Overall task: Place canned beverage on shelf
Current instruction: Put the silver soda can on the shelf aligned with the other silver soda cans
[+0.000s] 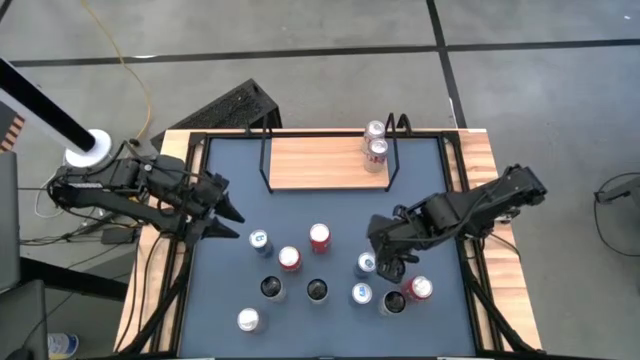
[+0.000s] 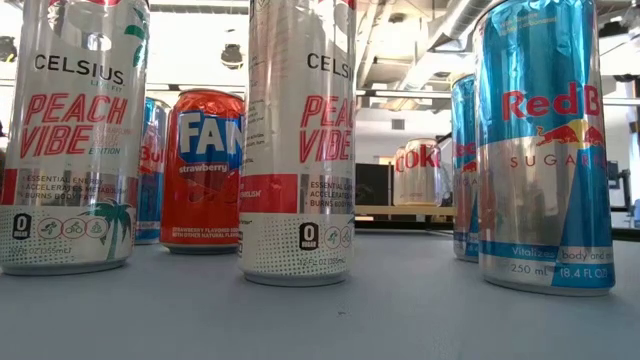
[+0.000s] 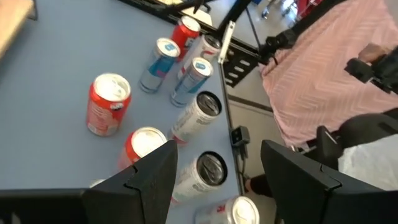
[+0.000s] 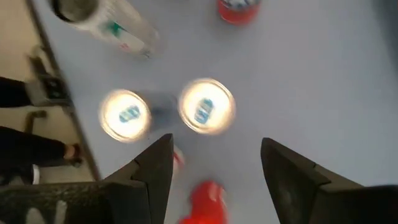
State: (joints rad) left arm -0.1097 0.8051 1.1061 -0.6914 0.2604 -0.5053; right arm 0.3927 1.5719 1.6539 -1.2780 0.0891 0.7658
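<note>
From above, you can see your right gripper hanging with its fingers apart and nothing in them, over the blue can on the table, far from the shelf; your left gripper waits open by the table's left side. In the right wrist view the blue can stands just past the open fingers. It looks smooth, hard and slippery, likely heavy if full, so take it around the middle of its round side.
</note>
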